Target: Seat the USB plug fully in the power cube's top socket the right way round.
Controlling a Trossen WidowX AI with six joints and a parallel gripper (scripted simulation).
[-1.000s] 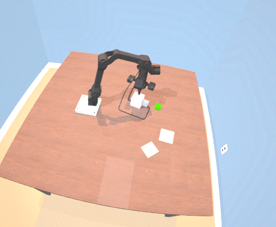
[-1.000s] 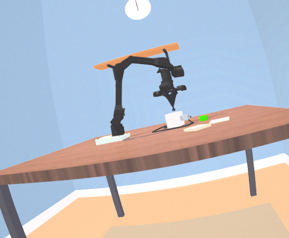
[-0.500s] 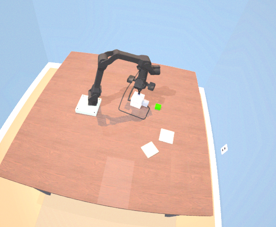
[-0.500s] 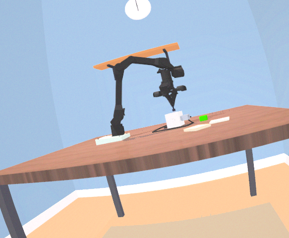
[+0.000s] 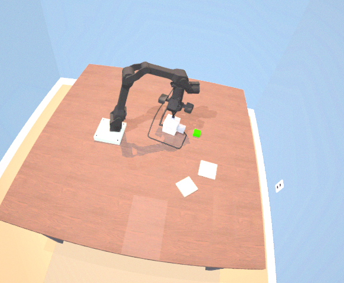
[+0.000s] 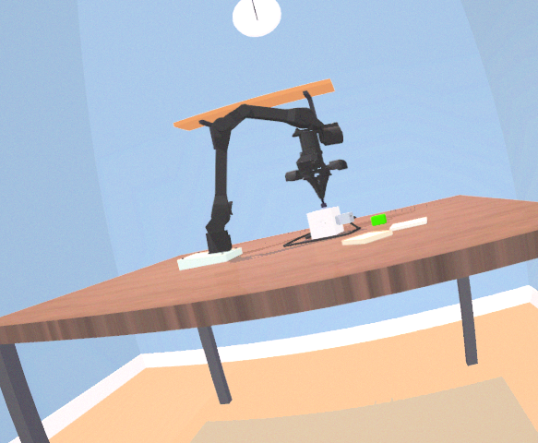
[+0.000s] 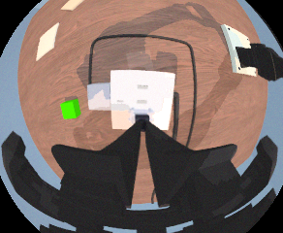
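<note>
The white power cube (image 5: 170, 126) (image 6: 323, 225) (image 7: 156, 87) stands on the table. Slots show on its top in the wrist view. The small dark USB plug (image 6: 323, 205) (image 7: 141, 117) is at the cube's top, near the edge closest to the gripper in the wrist view. My gripper (image 5: 173, 115) (image 6: 323, 200) (image 7: 142, 125) points down over the cube and is shut on the plug. How deep the plug sits, and which way round it is, cannot be told; the fingertips and the plug's body hide the socket.
A pale block-like plug (image 5: 181, 128) (image 6: 344, 218) (image 7: 99, 96) is on the cube's side. A black cable (image 5: 164, 142) (image 7: 141, 36) loops around the cube. A green cube (image 5: 196, 132) (image 6: 377, 220) (image 7: 70, 109) and two flat cream tiles (image 5: 207, 169) (image 5: 186, 186) lie on the table.
</note>
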